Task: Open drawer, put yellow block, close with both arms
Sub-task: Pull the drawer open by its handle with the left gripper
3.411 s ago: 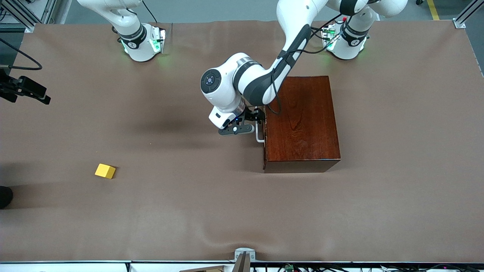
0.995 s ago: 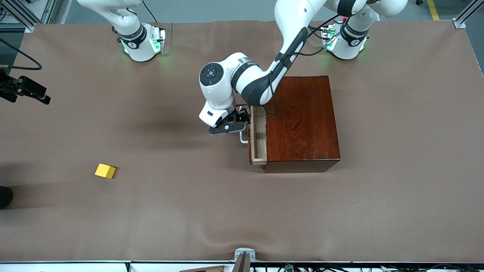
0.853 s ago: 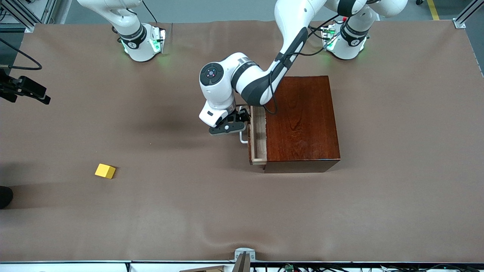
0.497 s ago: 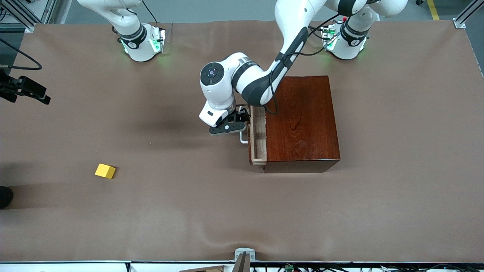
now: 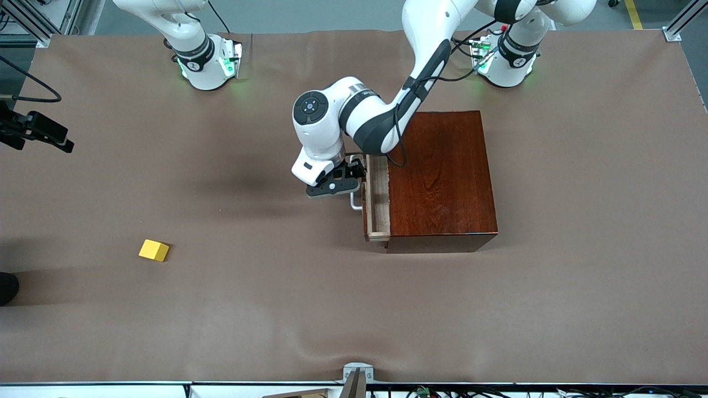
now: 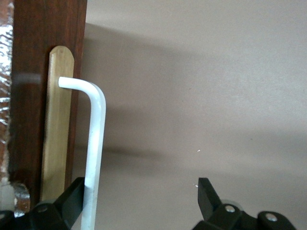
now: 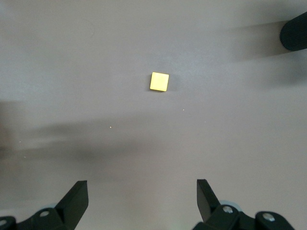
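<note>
Front view puts the change plainly: the drawer, flush in the mahogany box a few seconds ago, now stands pulled part-way out toward the right arm's end of the bench, and it has not travelled further over the last second. In the left wrist view the left hand has its fingers spread wide, with the white handle lying against one finger and the other finger well apart from it, so it grips nothing. That reads as the pull having paused with the hand still at the handle.

Only a narrow strip of the pale tray shows, and it looks empty, though most of the inside is hidden under the box top. The yellow block lies on the bench, well apart from the drawer, toward the right arm's end. The right hand hangs high over the bench with the block below it, fingers wide open and empty, and the opening is amply wide for the block.
</note>
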{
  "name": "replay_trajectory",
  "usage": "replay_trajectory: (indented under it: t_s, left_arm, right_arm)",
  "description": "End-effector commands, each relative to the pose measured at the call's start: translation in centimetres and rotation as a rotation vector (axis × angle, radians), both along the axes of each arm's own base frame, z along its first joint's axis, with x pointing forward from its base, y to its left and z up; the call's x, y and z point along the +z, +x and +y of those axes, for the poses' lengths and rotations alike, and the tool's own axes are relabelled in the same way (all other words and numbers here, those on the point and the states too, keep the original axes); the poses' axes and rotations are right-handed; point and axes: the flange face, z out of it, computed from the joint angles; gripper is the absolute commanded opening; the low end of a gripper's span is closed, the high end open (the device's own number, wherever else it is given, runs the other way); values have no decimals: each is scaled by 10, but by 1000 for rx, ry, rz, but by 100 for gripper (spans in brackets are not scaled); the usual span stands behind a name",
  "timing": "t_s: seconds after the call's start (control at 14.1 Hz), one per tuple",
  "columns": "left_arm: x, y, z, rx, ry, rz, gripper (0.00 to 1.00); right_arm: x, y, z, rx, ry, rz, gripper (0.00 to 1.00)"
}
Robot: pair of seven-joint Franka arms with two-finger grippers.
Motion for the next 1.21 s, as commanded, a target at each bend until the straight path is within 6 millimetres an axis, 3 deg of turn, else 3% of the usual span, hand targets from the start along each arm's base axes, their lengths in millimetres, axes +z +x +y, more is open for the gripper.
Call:
replay_trajectory:
  t_s: [0.0, 1.14]
  left_arm:
    - [13, -8, -34, -9, -155, -72, 100]
    - [24, -7, -51, 37, -299, -156, 100]
  right_arm:
    - [6, -2, -2, -6, 3, -3, 100]
    - [5, -2, -2, -6, 3, -1, 100]
